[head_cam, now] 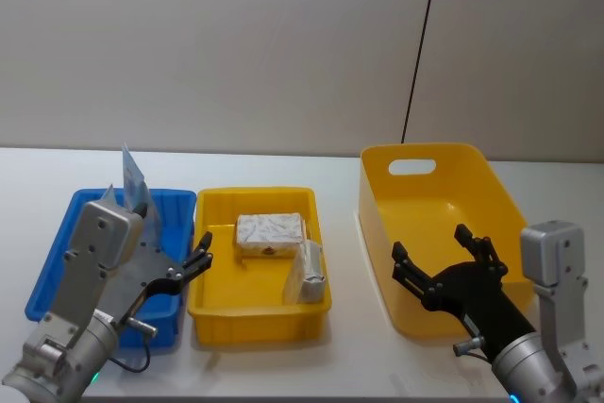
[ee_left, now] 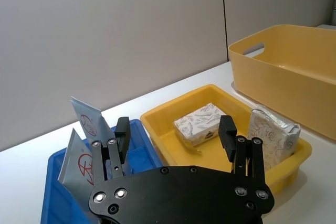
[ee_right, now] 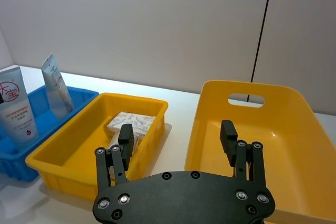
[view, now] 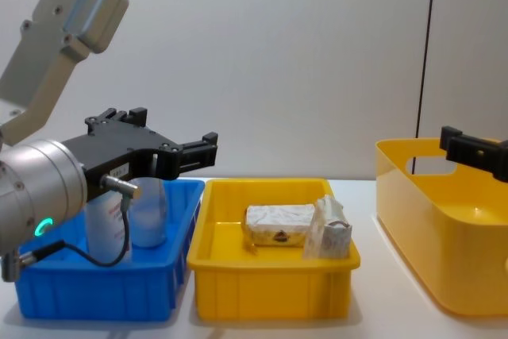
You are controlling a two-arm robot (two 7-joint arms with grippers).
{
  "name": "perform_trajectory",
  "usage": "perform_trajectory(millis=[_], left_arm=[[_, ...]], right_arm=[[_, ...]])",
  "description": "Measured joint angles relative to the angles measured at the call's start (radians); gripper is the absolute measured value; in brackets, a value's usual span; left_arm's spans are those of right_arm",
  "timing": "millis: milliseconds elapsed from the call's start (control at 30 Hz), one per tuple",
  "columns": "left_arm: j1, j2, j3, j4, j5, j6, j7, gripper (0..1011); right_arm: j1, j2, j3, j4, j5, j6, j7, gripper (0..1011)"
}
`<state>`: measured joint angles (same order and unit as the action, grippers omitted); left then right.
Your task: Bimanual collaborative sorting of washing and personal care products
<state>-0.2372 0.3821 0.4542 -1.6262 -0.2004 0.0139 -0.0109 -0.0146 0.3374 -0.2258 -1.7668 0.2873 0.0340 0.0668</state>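
The left gripper (head_cam: pixel 199 261) hung with its fingers spread wide above the seam between the blue tray (head_cam: pixel 55 263) and the yellow tray (head_cam: pixel 255 324). Two white squeeze tubes (ee_right: pixel 16 109) stood upright in the blue tray just to its outer side. The silvery-white wrapped bar (head_cam: pixel 270 233) and the small crinkled pouch (head_cam: pixel 310 274) sat a little apart in the yellow tray just past its fingertips. Farther that way, well apart, the right gripper (head_cam: pixel 430 243) hovered equally spread over the near part of the big yellow basket (head_cam: pixel 377 207).
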Motion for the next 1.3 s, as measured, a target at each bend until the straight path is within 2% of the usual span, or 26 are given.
perform_trajectory(millis=[967,1133,1300], left_arm=[[0.0,0.0,0.0,0.0,0.0,0.0,0.0,1002],[0.0,0.0,0.0,0.0,0.0,0.0,0.0,1002],[0.0,0.0,0.0,0.0,0.0,0.0,0.0,1001]], right_arm=[[0.002,-0.003,-0.001,0.001,0.0,0.002,0.0,1004],[0.014,-0.015,-0.01,0.008,-0.006,0.022,-0.006,1004],[0.04,-0.043,-0.031,0.026,-0.019,0.069,-0.026,1004]])
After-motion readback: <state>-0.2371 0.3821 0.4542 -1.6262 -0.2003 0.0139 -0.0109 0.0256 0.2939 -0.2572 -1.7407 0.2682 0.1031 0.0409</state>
